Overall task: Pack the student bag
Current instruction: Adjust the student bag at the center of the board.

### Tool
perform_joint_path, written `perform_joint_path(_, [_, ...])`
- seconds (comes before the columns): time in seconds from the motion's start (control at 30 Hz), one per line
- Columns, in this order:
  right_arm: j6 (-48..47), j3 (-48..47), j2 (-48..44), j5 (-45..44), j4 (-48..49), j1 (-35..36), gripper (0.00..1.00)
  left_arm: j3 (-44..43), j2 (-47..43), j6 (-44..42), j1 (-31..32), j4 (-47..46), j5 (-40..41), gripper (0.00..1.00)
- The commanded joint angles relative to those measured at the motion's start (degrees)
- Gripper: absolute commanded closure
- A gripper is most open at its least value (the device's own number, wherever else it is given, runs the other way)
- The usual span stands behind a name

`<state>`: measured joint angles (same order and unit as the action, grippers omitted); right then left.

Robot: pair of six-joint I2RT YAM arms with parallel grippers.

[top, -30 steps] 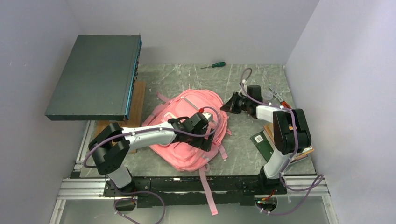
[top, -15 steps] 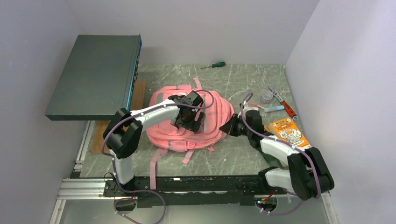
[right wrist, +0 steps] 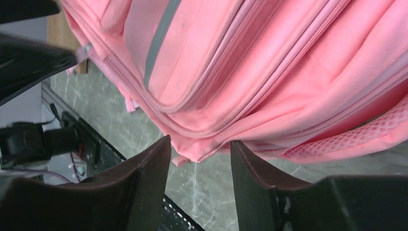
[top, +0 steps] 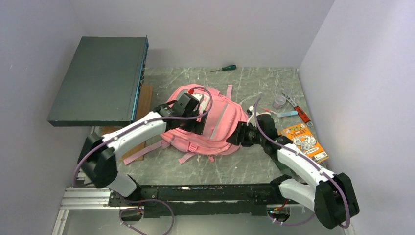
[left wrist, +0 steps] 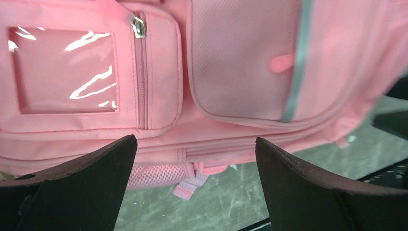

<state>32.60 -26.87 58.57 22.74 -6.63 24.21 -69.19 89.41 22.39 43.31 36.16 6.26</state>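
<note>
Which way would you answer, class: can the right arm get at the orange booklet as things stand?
Probably yes. The orange booklet lies uncovered on the table beside the right arm; the right end effector, open at the student bag's edge, would only need to swing back.

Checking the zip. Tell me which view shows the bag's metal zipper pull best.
Left wrist: the zipper pull sits sharp beside the clear window on the student bag. Top view is too distant to show it; right wrist shows only seams.

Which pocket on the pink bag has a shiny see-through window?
The front pocket beside the zipper pull, on the left in the left wrist view. The other pocket has a grey stripe instead.
</note>
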Motion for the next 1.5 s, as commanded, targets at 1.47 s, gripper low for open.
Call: perform_joint_path(1.47, [-31.9, -57.9, 53.9, -4.2, 3.4, 12.4, 0.49, 8.6, -42.9, -2.9, 0.2, -8.5, 4.7, 0.0])
